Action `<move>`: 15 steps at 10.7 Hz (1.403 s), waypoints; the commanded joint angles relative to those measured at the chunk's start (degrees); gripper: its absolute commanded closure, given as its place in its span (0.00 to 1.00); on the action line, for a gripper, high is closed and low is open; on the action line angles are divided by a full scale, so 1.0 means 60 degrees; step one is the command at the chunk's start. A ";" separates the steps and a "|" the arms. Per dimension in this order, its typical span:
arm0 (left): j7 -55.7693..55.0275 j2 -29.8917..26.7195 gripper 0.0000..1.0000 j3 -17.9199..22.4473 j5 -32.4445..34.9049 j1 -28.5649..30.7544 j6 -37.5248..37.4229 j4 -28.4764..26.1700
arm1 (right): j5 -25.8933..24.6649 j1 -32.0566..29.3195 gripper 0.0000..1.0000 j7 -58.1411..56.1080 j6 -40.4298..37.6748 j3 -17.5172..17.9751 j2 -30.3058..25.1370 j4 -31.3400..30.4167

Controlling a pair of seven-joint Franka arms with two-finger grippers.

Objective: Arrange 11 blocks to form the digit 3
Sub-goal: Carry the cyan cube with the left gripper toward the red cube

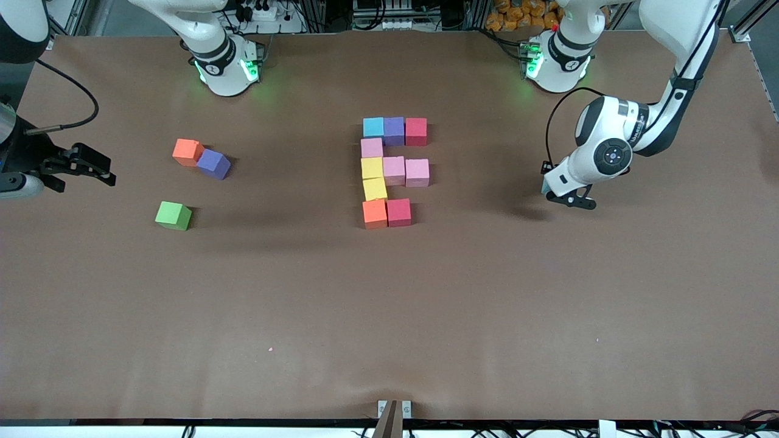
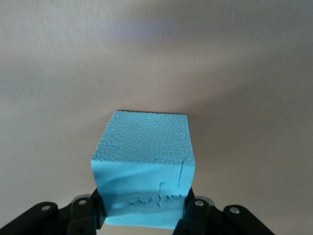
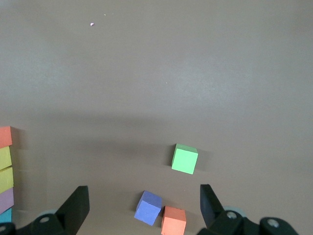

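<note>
Blocks forming the unfinished digit 3 (image 1: 390, 172) sat touching at mid-table: ten cubes, with the lowest bar only orange and red. The left gripper (image 2: 143, 215), low over the table toward the left arm's end, pinched a light blue block (image 2: 143, 169) between its fingers. The right gripper (image 3: 142, 208) waited at the right arm's end, fingers wide, near a loose orange cube (image 1: 187, 152), purple cube (image 1: 213, 163) and green cube (image 1: 173, 215).

Even, fairly bright overhead light falls on the brown table (image 1: 389, 316), with no glare. Soft diffuse shadows spread beside the cubes and under the arms (green lamps glow at both bases). The left wrist view is washed out, its light blue block (image 2: 143, 169) crisp.
</note>
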 commanded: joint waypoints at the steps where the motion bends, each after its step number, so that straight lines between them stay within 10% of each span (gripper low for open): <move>1: 0.0632 0.0071 0.79 -0.0017 -0.0077 -0.0077 -0.0066 0.0611 | -0.0104 0.0038 0.00 0.0173 -0.0011 0.0027 0.0005 0.0087; 8: 0.1792 0.1152 0.85 -0.0090 0.0011 -0.2725 -0.1441 0.4256 | -0.0119 0.0038 0.00 0.0173 -0.0011 0.0027 0.0005 0.0102; 9: 0.1951 0.1358 0.96 -0.0105 0.0185 -0.3063 -0.1458 0.4566 | -0.0119 0.0038 0.00 0.0173 -0.0011 0.0027 0.0005 0.0073; 15: 0.2260 0.2692 0.92 -0.0105 0.1519 -0.4748 -0.1458 0.5681 | -0.0119 0.0038 0.00 0.0232 0.0136 0.0027 0.0078 0.0102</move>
